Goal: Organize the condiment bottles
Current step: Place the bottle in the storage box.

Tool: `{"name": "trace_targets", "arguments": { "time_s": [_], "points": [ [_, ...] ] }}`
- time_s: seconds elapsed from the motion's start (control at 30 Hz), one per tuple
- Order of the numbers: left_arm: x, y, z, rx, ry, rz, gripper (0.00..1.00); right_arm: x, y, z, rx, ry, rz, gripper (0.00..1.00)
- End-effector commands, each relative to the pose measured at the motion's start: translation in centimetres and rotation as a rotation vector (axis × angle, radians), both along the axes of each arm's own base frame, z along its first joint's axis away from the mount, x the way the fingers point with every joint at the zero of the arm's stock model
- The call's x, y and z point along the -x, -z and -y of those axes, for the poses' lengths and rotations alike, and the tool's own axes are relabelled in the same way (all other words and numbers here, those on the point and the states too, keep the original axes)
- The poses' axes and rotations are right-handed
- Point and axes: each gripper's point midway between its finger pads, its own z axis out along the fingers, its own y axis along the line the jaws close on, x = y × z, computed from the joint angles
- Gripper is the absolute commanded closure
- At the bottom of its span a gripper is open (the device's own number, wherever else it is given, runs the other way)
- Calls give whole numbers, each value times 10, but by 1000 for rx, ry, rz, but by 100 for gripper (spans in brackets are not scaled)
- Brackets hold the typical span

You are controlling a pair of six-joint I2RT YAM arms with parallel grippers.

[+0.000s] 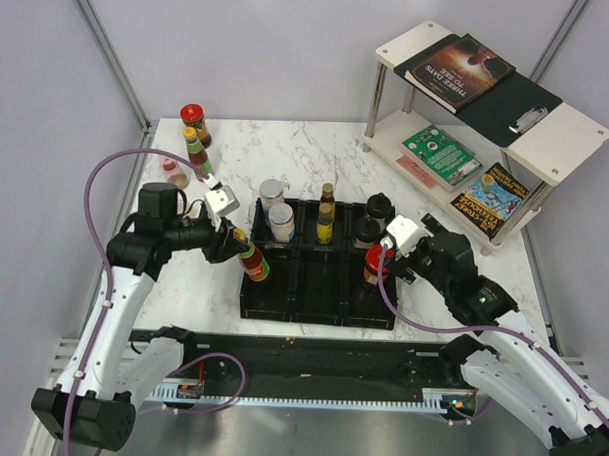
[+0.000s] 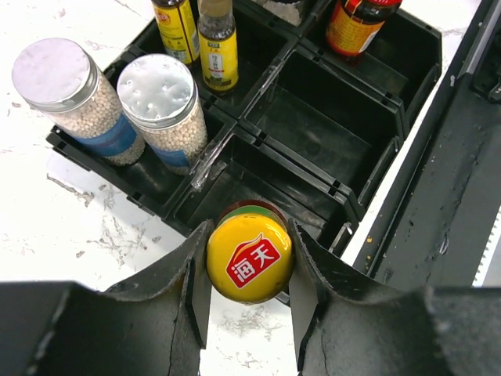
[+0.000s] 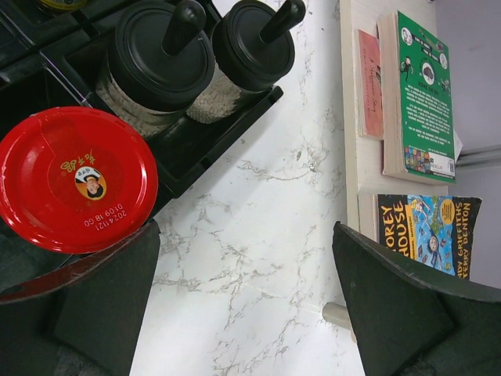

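left jaws: closed on a yellow-capped bottle [image 2: 249, 258], gripping it at the sides just below the cap. the bottle is tilted, its lower end over the left front compartment of the black tray [image 1: 318, 284]; contact with the compartment floor cannot be told. right jaws: spread wide, nothing between them. a red-capped jar [image 3: 77, 178] stands upright in the right front compartment, just beside one finger [image 3: 102, 305]; whether they touch cannot be told. rear row of the tray, left to right: two silver-lidded jars [image 2: 160, 94] of pale beads, two slim bottles [image 1: 326, 224], two black-lidded jars [image 3: 160, 59], all upright and each pair close together in its compartment. on the marble counter [image 1: 287, 152], beyond the tray's left rear corner and apart from it: a pink-lidded shaker [image 1: 168, 166], a second yellow-capped bottle [image 1: 194, 146], then a second red-capped jar [image 1: 192, 116], farthest back. far right: a two-level shelf [image 1: 573, 127] carrying books [image 1: 460, 68].
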Motion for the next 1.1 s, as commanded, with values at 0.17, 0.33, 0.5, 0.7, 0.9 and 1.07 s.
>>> {"name": "trace_targets", "arguments": {
  "time_s": [0.17, 0.33, 0.5, 0.7, 0.9, 1.07],
  "points": [
    [-41, 0, 9, -47, -3, 140, 98, -4, -3, 0, -18, 23, 18, 2],
    [-56, 11, 10, -72, -37, 189, 98, -4, -2, 1, -13, 22, 15, 2],
    [-63, 23, 10, -103, -58, 218, 98, -4, -1, 0, -11, 18, 12, 2],
    [-63, 35, 16, -129, -36, 221, 80, -4, 2, 0, -4, 17, 5, 2],
    [-59, 46, 22, -153, -6, 221, 35, -4, 3, 0, -2, 17, 1, 2],
    [-55, 42, 24, -150, 10, 232, 10, -4, 3, 1, 0, 18, 0, 2]
  ]
}}
